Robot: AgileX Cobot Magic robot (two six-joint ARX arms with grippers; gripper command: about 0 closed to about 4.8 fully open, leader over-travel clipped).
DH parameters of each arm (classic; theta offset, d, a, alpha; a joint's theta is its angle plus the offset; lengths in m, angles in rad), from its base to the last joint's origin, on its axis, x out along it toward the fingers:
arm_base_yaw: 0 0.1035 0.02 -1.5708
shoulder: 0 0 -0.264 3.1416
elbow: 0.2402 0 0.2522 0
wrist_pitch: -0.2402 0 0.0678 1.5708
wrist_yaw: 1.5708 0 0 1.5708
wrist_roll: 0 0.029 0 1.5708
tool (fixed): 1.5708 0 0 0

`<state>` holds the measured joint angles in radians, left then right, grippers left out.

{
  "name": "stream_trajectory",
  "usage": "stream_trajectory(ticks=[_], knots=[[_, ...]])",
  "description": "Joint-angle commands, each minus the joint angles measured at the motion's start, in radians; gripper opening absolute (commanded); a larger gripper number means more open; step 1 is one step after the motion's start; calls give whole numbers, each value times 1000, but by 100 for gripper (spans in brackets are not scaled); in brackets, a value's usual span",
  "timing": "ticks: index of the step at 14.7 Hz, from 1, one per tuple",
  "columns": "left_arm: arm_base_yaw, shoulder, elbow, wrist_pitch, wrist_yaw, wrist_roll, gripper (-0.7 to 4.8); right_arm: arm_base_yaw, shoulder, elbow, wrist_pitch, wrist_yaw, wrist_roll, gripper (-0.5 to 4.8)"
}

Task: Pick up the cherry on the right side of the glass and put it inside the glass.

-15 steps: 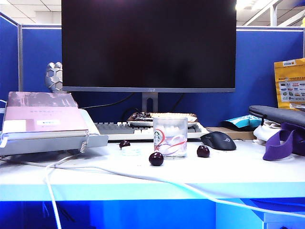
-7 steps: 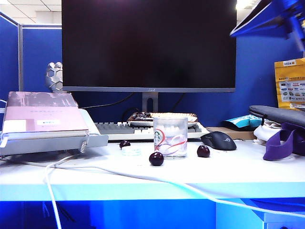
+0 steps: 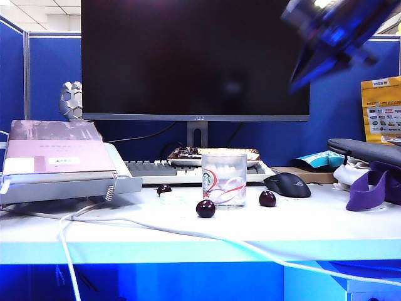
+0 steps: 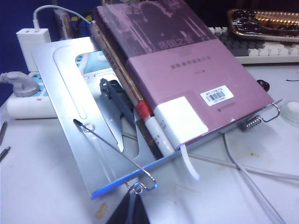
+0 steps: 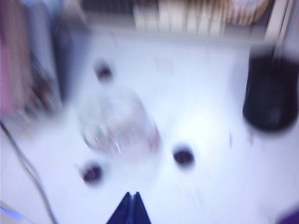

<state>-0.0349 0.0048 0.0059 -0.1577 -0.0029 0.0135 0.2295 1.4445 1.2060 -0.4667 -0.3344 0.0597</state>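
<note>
The glass (image 3: 223,179) is standing on the white desk (image 3: 313,229) in front of the keyboard (image 3: 153,170), showing a small round green Starbucks logo (image 3: 205,180) and red curved lines. The cherry (image 3: 267,199) is lying just to its right, apart from it, with the black mouse (image 3: 287,185) close behind. A second cherry (image 3: 205,208) is sitting at the glass's front left, and a third cherry (image 3: 163,189) further left and back.

The right gripper (image 3: 326,37) is hanging high at the upper right in the exterior view, a blue blur in front of the monitor (image 3: 195,59). Its own wrist view is showing the two fingertips pressed together into one dark point (image 5: 130,207), holding nothing, above the blurred glass (image 5: 117,122), the cherry (image 5: 183,156) and the mouse (image 5: 271,93).

Only the left wrist view is showing the purple book (image 4: 187,70) closely: Chinese characters on the cover, too small for me to read, and a barcode sticker (image 4: 215,94). It is resting on a metal stand (image 4: 79,121). Of the left gripper (image 4: 129,212), only a dark tip is showing, shut on nothing. A yellow package (image 3: 381,110) with small logos is standing at the far right.
</note>
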Motion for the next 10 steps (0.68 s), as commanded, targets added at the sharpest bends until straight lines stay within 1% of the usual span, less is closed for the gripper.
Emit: stream_trajectory(ticks=[1, 2, 3, 5, 7, 8, 9, 10], knots=[[1, -3, 0, -12, 5, 5, -5, 31, 129, 104, -180, 128, -10, -5], [1, -3, 0, -12, 4, 5, -5, 35, 185, 136, -217, 132, -10, -5], [1, -3, 0, -12, 4, 5, -5, 35, 227, 154, -215, 130, -1, -5], [1, -3, 0, -12, 4, 5, -5, 35, 277, 157, -162, 104, 52, -5], [1, -3, 0, -12, 4, 5, -5, 35, 317, 157, -102, 89, 67, -5], [1, -3, 0, -12, 4, 5, -5, 35, 336, 158, -73, 93, 73, 15], [1, -3, 0, -12, 4, 5, -5, 35, 344, 158, -60, 97, 75, 95], [1, -3, 0, -12, 4, 5, -5, 35, 352, 160, -51, 97, 75, 250]])
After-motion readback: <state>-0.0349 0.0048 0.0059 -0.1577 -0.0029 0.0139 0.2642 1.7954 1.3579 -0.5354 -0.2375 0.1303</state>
